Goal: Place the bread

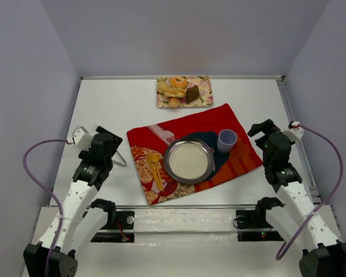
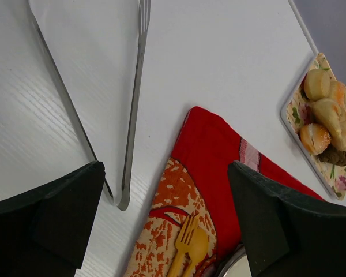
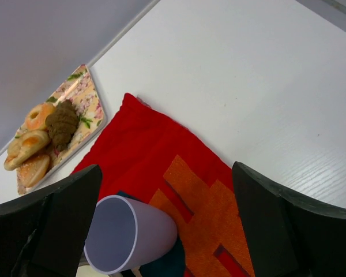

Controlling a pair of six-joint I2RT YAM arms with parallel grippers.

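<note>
The bread lies among pastries on a floral tray (image 1: 203, 83) at the back of the table. One smooth golden-brown roll (image 1: 174, 103) sits at the tray's front edge and a second (image 1: 162, 87) at its left end. They show in the left wrist view (image 2: 314, 138) (image 2: 316, 83), and the front one shows in the right wrist view (image 3: 33, 167). The round metal plate (image 1: 189, 160) holds nothing. My left gripper (image 1: 109, 144) (image 2: 167, 231) is open and empty, left of the mat. My right gripper (image 1: 258, 130) (image 3: 167, 231) is open and empty, right of the mat.
A red patterned mat (image 1: 196, 124) lies under the plate, a lilac cup (image 1: 226, 139) (image 3: 130, 234) and a yellow fork and spoon (image 1: 155, 170) (image 2: 190, 245). Metal tongs (image 1: 120, 158) (image 2: 132, 115) lie beside my left gripper. A doughnut, a long pastry and a dark croissant share the tray.
</note>
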